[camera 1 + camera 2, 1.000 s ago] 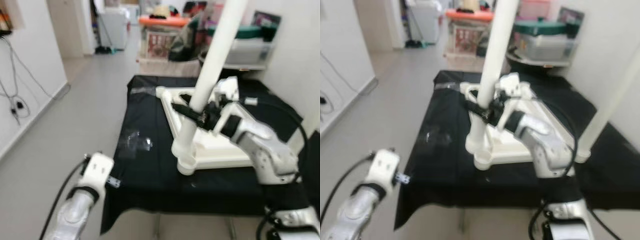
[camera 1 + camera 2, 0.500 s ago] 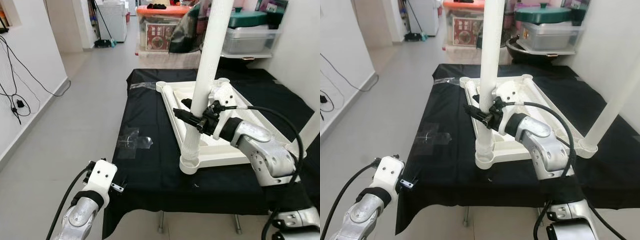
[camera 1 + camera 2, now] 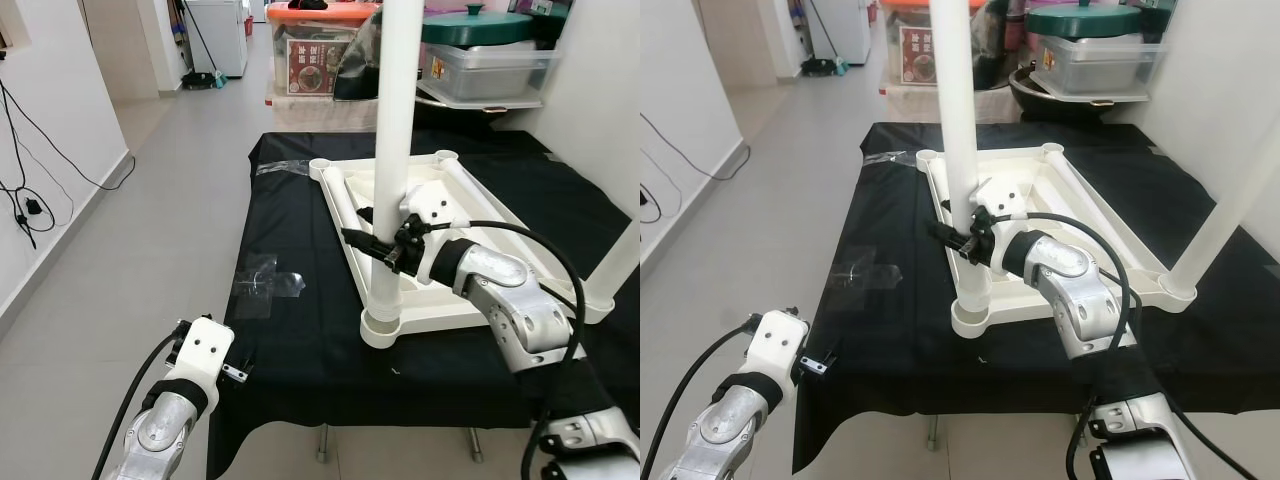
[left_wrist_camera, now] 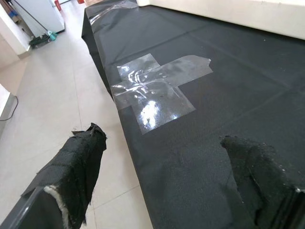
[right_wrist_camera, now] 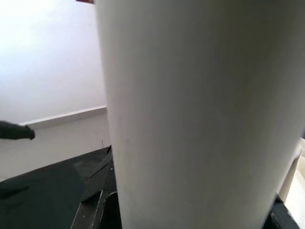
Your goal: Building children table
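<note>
— What's the big dark thing in the middle of the room?

— A work table draped in a black cloth [image 3: 300, 330], standing on a pale tiled floor [image 3: 150, 200]. On top of it lies the white children's table top [image 3: 440, 290], upside down, its frame rails facing up and a round socket at each corner.

— And the tall white post?

— That's a table leg [image 3: 392, 140], standing upright in the near-left corner socket [image 3: 381, 328] of the frame. A second leg [image 3: 1230, 210] rises at a slant from the near-right corner socket.

— Is the robot touching it?

— The right gripper [image 3: 372, 243] is clamped on the upright leg, low down, a little above the socket, its black fingers reaching around the post from the right. The silver right arm [image 3: 510, 310] stretches across the near rail of the frame to get there.

— And the other arm?

— The left gripper [image 4: 167, 186] hangs off the near-left edge of the cloth, near a patch of clear tape [image 4: 157, 88] stuck on the fabric. Its two black fingers [image 4: 81, 167] are spread wide apart with nothing between them.

— Anything behind?

— Storage bins against the far wall, one with a green lid [image 3: 485, 30], one with an orange lid [image 3: 320, 12]. Some cables [image 3: 30, 190] trail down the left wall.
</note>
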Motion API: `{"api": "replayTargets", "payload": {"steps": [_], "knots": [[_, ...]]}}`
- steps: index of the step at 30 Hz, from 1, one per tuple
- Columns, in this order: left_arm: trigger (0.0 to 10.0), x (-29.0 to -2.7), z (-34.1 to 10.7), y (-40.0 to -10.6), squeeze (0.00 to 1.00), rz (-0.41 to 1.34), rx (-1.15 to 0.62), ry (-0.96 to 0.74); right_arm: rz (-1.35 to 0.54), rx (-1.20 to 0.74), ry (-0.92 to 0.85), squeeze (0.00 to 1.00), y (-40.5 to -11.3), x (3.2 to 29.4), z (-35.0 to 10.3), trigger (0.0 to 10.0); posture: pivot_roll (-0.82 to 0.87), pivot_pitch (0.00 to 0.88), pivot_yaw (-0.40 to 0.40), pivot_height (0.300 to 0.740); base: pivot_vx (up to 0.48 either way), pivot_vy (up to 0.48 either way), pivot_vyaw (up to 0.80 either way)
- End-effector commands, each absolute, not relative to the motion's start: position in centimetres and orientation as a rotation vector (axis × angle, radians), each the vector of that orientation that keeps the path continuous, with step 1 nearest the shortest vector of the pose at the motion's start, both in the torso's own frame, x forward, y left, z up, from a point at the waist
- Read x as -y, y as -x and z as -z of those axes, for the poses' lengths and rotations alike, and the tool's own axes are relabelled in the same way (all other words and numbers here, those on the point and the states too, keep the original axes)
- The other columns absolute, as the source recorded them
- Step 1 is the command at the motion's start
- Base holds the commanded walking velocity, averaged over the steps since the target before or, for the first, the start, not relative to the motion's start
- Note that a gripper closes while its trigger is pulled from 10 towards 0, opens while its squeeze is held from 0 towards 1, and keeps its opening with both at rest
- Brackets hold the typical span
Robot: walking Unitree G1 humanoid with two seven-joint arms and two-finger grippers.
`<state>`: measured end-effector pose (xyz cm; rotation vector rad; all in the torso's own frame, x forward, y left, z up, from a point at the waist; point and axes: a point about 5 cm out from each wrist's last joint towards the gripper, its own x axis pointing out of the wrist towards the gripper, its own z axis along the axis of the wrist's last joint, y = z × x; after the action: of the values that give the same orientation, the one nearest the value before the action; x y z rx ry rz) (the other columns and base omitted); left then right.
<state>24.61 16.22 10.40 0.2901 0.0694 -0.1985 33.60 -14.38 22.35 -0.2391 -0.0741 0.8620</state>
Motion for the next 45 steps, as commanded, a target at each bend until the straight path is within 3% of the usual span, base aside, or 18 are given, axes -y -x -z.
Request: {"api": "replayTargets", "payload": {"steps": [1, 8, 22, 30, 45], "knots": [[10.0, -16.6, -10.0, -24.5, 0.0, 0.191, -0.089, -0.311, -0.883, 0.077, 0.262, 0.0, -33.3, 14.3, -22.3, 0.0, 0.08, 0.0, -0.049, 0.74, 0.0, 0.0, 0.0], [10.0, -16.6, -9.9, -24.5, 0.0, 0.191, -0.093, -0.313, -0.989, 0.057, 0.29, 0.0, -31.7, 13.5, -21.2, 0.0, 0.08, 0.0, -0.045, 0.74, 0.0, 0.0, 0.0], [10.0, -16.8, -9.8, -24.5, 0.0, 0.182, -0.094, -0.317, -0.982, 0.054, 0.299, 0.0, -32.1, 11.6, -19.9, 0.0, 0.08, 0.0, -0.055, 0.74, 0.0, 0.0, 0.0], [10.0, -16.9, -9.6, -24.3, 0.0, 0.175, -0.098, -0.318, -0.962, 0.053, 0.375, 0.0, -32.8, 12.5, -20.3, 0.0, 0.08, 0.0, -0.061, 0.74, 0.0, 0.0, 0.0], [10.0, -16.5, -9.6, -24.8, 0.0, 0.188, -0.095, -0.317, -0.877, 0.115, 0.326, 0.0, -34.0, 13.7, -22.8, 0.0, 0.07, 0.0, -0.047, 0.74, 0.0, 0.0, 0.0]]}}
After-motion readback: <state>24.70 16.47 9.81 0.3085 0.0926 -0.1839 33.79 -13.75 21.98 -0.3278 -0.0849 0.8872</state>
